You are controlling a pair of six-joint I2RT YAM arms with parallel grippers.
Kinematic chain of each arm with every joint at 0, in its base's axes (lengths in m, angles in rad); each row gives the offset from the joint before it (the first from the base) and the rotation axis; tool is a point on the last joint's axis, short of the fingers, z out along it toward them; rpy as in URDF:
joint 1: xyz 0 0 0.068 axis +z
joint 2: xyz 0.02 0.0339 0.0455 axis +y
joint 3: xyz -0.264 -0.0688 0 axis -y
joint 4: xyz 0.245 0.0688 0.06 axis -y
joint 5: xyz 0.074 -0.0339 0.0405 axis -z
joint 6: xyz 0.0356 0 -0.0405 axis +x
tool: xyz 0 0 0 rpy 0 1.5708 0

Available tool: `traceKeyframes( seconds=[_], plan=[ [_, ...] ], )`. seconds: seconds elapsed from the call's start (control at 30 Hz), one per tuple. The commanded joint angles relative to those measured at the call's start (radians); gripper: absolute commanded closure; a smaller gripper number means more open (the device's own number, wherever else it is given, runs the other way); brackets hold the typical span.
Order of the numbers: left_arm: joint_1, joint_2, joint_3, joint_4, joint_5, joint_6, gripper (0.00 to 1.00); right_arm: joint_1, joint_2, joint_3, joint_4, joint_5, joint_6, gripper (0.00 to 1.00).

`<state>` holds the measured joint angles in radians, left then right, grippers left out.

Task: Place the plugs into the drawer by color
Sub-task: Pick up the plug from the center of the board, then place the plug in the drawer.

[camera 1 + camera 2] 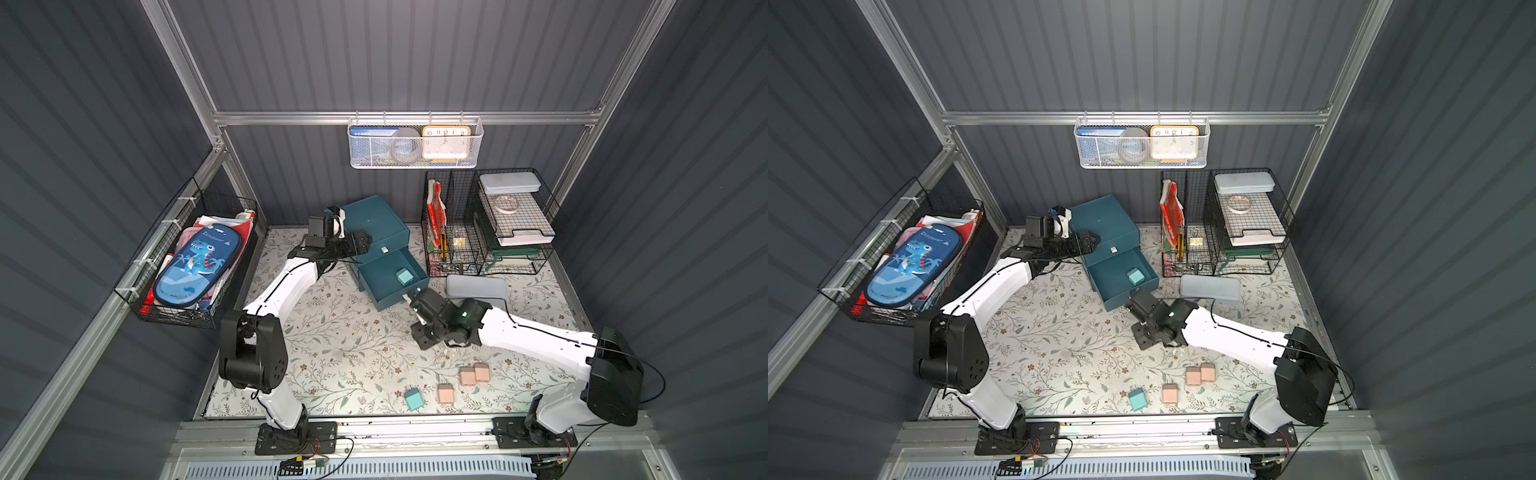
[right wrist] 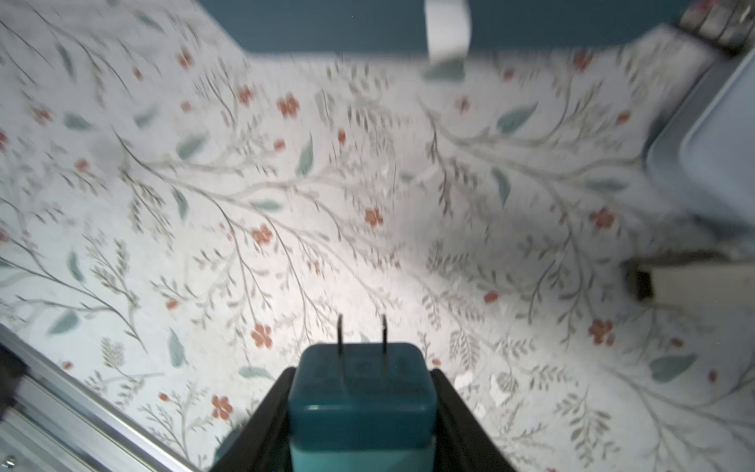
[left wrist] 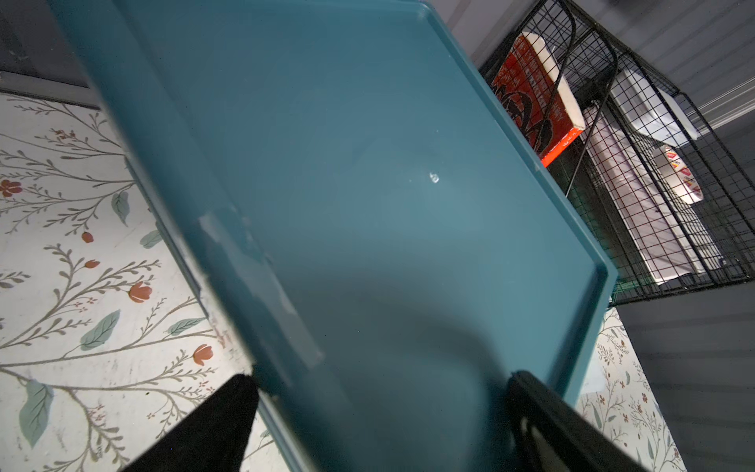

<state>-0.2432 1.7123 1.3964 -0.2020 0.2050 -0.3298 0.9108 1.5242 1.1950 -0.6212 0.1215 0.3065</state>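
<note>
The right jaws are clamped on a light blue-teal cube-shaped plug (image 2: 361, 392), its prongs pointing away from the wrist. It sits just short of the front wall of the pulled-out drawer (image 1: 390, 297) in the dark teal plastic cabinet (image 1: 376, 224), where a matching plug (image 1: 404, 276) lies. This looks like the carry step; next the plug needs lifting over that wall before release. The right arm (image 1: 536, 336) reaches low across the floral bench (image 1: 332, 345). The left jaws stand wide open over the cabinet's top, with the left arm (image 1: 286, 286) angled upward.

The floral mat (image 2: 367, 184) is blurred and the teal plug (image 2: 361, 392) cropped.
</note>
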Motion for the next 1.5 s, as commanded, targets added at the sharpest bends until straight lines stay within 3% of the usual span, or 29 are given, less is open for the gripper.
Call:
traceKeyframes(
  seconds=[0.0, 0.23, 0.4, 0.97, 1.47],
  plan=[
    [-0.013, 0.044, -0.033, -0.063, 0.001, 0.016, 0.01, -0.053, 0.085, 0.169, -0.049, -0.002, -0.146, 0.72],
    [-0.013, 0.038, -0.031, -0.081, 0.001, 0.03, 0.01, -0.143, 0.34, 0.504, -0.054, -0.037, -0.266, 0.72],
    [-0.013, 0.047, -0.025, -0.1, 0.002, 0.038, 0.01, -0.148, 0.45, 0.603, -0.031, -0.089, -0.274, 0.72],
    [-0.013, 0.047, -0.025, -0.099, 0.002, 0.038, 0.01, -0.164, 0.55, 0.6, 0.034, -0.034, -0.292, 0.65],
    [-0.013, 0.047, -0.024, -0.1, -0.003, 0.038, 0.01, -0.178, 0.567, 0.601, 0.024, -0.025, -0.307, 0.48]
  ],
)
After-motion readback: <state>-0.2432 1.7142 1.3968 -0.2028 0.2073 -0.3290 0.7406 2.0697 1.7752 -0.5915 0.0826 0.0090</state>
